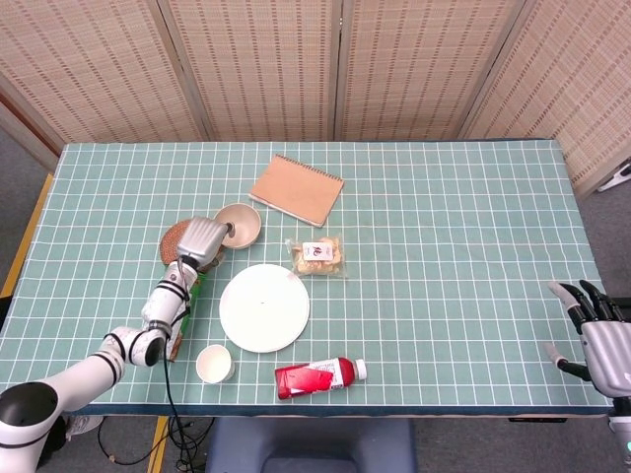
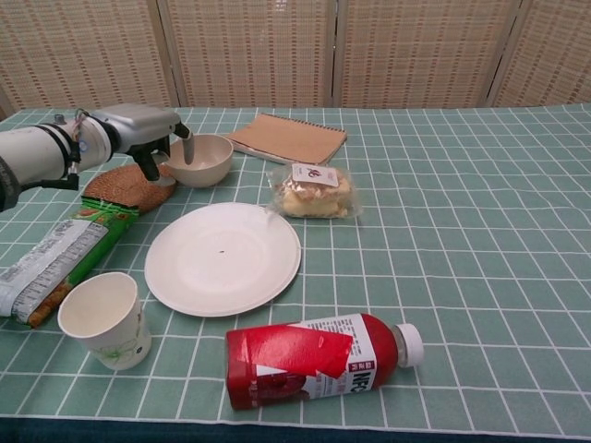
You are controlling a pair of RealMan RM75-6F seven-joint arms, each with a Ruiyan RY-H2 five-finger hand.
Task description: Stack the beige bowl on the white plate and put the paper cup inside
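The left hand point(image 2: 152, 138), a metallic silver shell with dark fingers, sits at the left rim of the beige bowl point(image 2: 205, 159); one finger point(image 2: 187, 150) reaches down inside the bowl and the thumb hangs outside the wall, so the rim lies between them, but whether it is actually pinched cannot be told. The bowl is round, smooth and matte, standing upright on the green gridded tablecloth point(image 1: 444, 246), touching the edge of a woven round coaster point(image 2: 125, 187). The white plate point(image 2: 223, 257) is flat, circular and bare, near and in front of the bowl. The paper cup point(image 2: 102, 319) is a tapered upright cylinder with its mouth up, just left of the plate's front edge. The right hand point(image 1: 599, 340) hovers at the table's right edge, fingers spread apart, holding nothing.
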